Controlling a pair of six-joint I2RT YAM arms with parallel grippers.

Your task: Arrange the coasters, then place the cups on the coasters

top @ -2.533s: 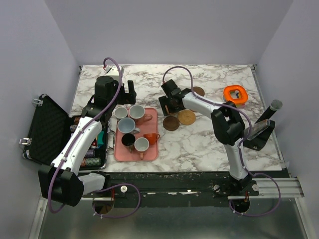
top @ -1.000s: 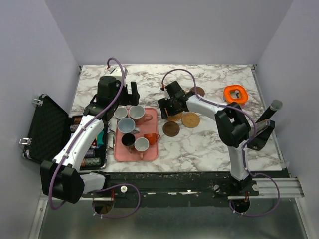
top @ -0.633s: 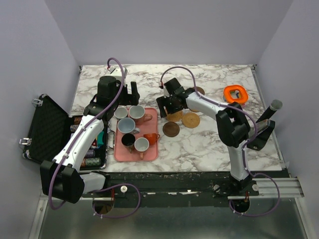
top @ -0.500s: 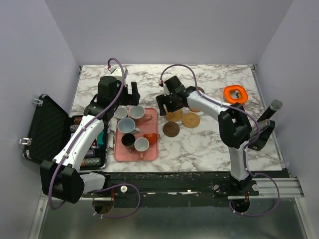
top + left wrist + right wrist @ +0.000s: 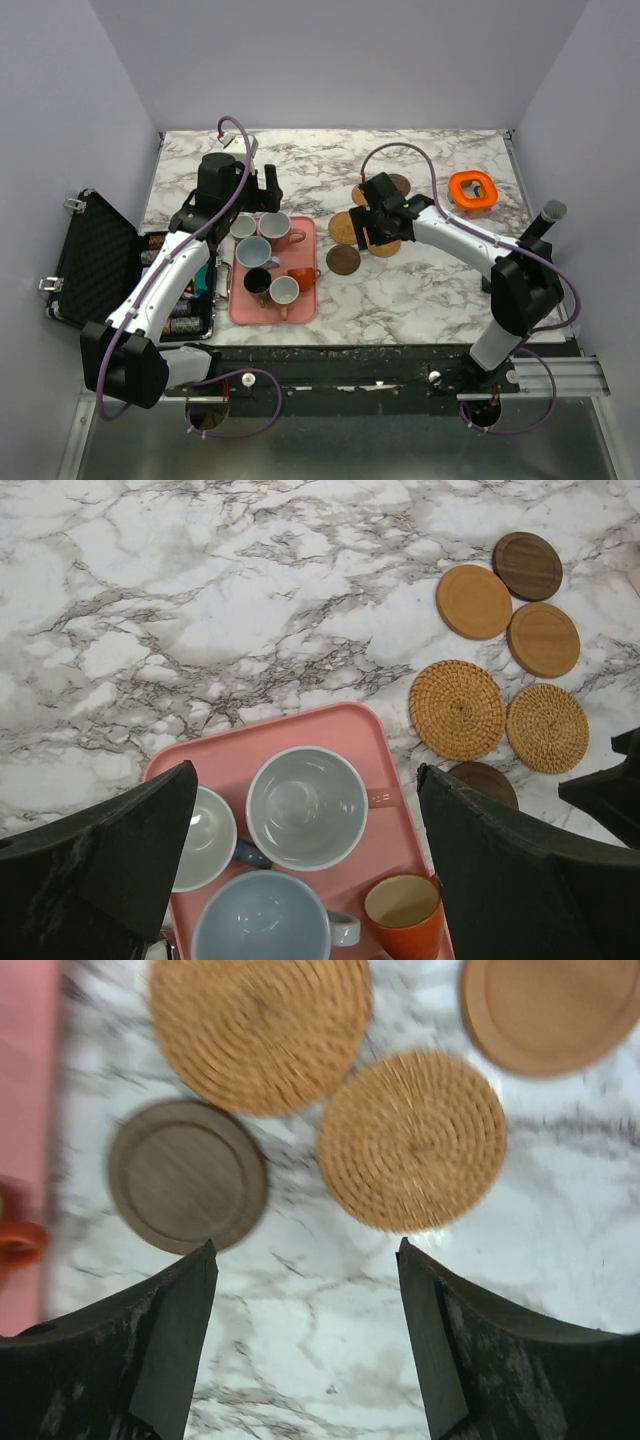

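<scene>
Several coasters lie on the marble right of the tray: two woven ones [image 5: 260,1030] [image 5: 412,1140], two dark ones [image 5: 187,1188] and two smooth light ones [image 5: 550,1010]. My right gripper [image 5: 306,1248] hovers open just above them, holding nothing. The cups stand on the pink tray [image 5: 300,305]: pink [image 5: 273,228], pale blue [image 5: 252,251], black [image 5: 258,281], orange [image 5: 303,278] and two grey-white [image 5: 241,226] [image 5: 284,291]. My left gripper [image 5: 305,775] hangs wide open over the tray's far end, above the pink cup [image 5: 306,807], touching nothing.
An orange ring-shaped object [image 5: 472,190] sits at the far right of the table. An open black case [image 5: 95,260] with small items lies off the table's left edge. A dark cylinder on a stand [image 5: 530,250] is at the right edge.
My right gripper has swung right and nearer, from the coasters' left side to above them. A woven coaster now lies uncovered next to the tray. The left arm has not moved.
</scene>
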